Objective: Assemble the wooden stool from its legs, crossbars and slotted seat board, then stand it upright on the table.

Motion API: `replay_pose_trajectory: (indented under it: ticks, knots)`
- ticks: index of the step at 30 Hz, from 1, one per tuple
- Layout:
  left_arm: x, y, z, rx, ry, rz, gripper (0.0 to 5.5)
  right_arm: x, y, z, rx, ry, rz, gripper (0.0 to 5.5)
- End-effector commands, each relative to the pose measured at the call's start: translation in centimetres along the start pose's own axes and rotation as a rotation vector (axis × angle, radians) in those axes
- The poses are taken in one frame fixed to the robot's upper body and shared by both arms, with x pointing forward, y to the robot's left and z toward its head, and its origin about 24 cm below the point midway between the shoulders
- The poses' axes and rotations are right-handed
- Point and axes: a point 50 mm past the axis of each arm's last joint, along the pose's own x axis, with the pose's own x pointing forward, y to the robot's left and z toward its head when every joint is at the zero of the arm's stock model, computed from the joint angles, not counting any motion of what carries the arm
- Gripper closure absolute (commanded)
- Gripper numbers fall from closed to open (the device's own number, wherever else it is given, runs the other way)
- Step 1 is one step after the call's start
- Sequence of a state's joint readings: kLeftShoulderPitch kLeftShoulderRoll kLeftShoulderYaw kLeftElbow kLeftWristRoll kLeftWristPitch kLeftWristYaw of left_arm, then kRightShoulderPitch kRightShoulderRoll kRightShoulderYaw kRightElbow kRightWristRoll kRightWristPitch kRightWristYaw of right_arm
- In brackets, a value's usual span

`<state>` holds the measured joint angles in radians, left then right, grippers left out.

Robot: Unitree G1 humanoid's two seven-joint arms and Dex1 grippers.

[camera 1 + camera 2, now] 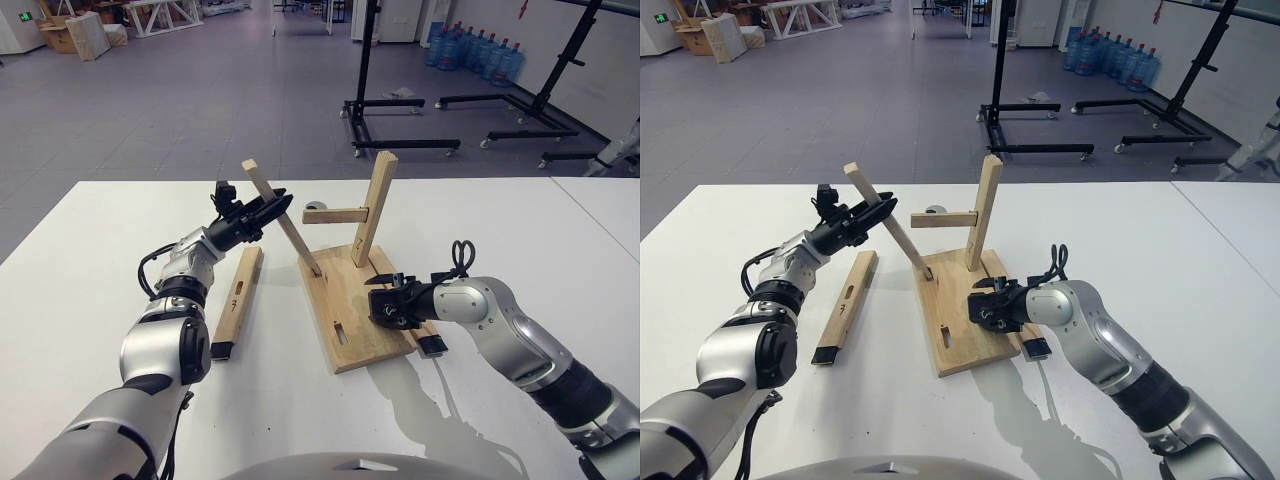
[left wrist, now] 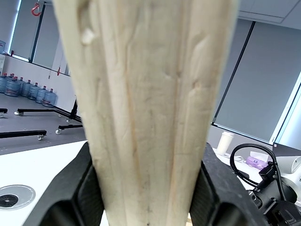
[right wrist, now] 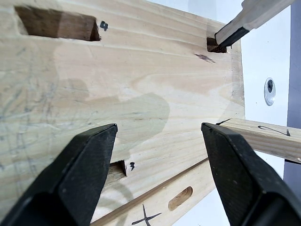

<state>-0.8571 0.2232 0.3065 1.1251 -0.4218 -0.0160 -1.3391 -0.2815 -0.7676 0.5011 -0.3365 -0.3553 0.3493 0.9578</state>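
One seat board (image 1: 350, 310): it is lying flat in the middle of the bench (image 1: 100, 230), with its slots facing up.
Tilted leg (image 1: 300, 245): it is standing with its foot in a slot at the board's far left corner and leaning away toward my left.
Left pincer (image 1: 272, 207): I am pinching the tilted leg partway up, with my fingers pressing on both of its sides.
Upright leg (image 1: 375, 205): it is standing in a slot near the board's far right corner and tipping slightly to the right.
Crossbar (image 1: 335, 214): it is sticking out sideways from the upright leg toward the tilted leg, stopping short of it.
Right pincer (image 1: 383, 300): I am holding it spread wide over the board's right edge, gripping nothing.
Loose leg (image 1: 238, 300): it is lying flat on the bench, left of the board.
Fourth leg (image 1: 430, 340): it is lying just beside the board's right edge, with its black-capped end pointing toward me.
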Motion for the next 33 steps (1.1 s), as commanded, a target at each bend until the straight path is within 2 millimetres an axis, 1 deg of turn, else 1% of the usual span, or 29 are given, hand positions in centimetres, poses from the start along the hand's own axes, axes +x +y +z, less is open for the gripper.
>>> replay_pose_trajectory:
  ticks: [1, 6, 17, 22, 26, 30, 33]
  knots:
    - [0.1, -0.1, -0.7, -0.001, 0.036, -0.003, 3.48, 1.4, 3.0, -0.5, 0.059, 0.006, 0.161, 2.18]
    - [-0.2, 0.0, -0.9, 0.018, 0.078, 0.006, 3.48, 1.5, 3.2, -0.4, 0.062, 0.003, 0.163, 2.18]
    - [0.3, 0.0, 1.4, 0.058, 0.035, -0.033, 3.48, 1.6, 3.3, -0.2, 0.067, -0.001, 0.163, 2.18]
    - [0.1, 0.0, 2.0, 0.061, 0.025, -0.049, 3.48, 1.6, 3.4, -0.1, 0.065, -0.004, 0.165, 2.18]
    - [0.2, -0.1, 2.1, 0.06, 0.026, -0.061, 3.48, 1.6, 3.4, -0.1, 0.065, -0.005, 0.167, 2.18]
    - [0.3, -0.2, 1.5, 0.049, 0.039, -0.063, 3.48, 1.6, 3.5, -0.1, 0.063, -0.005, 0.168, 2.18]
    - [0.0, -0.1, 1.1, 0.06, 0.068, -0.051, 3.48, 1.5, 3.7, 0.0, 0.057, -0.012, 0.184, 2.18]
